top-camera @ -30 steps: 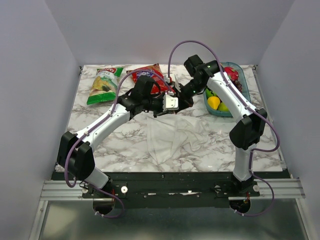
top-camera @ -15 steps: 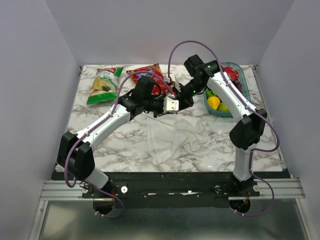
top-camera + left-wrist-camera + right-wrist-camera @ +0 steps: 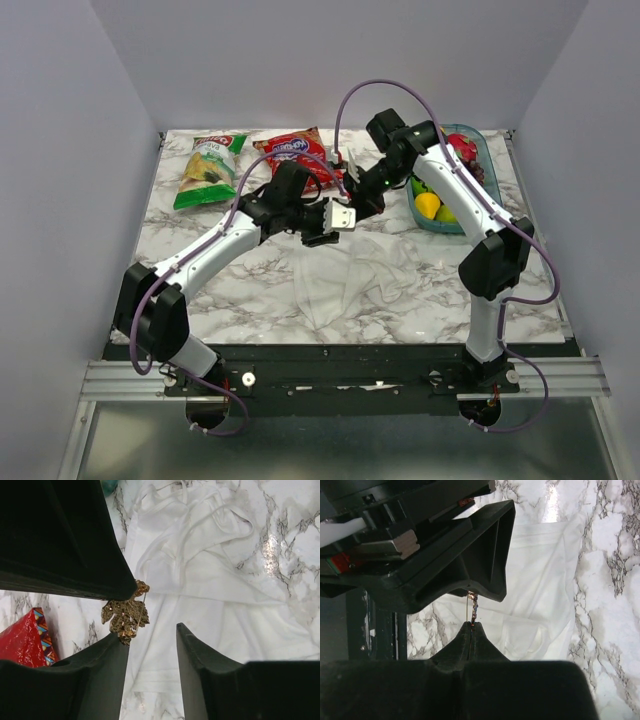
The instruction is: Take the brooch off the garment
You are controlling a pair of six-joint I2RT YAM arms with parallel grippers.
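The right gripper [image 3: 471,626] has its two fingers pressed fully together on the brooch [image 3: 126,614], a gold-brown, leaf-shaped pin that sticks up from the fingertips (edge-on in the right wrist view, so only a thin strip with its pin wire shows there). The brooch hangs in the air above the white garment [image 3: 350,275], clear of the cloth, over the middle of the desk and a little toward the far edge. The left gripper [image 3: 150,635] faces it with its fingers parted and nothing between them. The tip of one finger [image 3: 107,675] is just beside the lower point of the leaf, and whether they touch cannot be told. The garment lies crumpled and flat between the desk's middle and its near edge. A green snack bag [image 3: 210,170] and a red snack bag [image 3: 293,150] lie along the far edge, left of centre, and a teal fruit tray [image 3: 470,135] sits in the far right corner.
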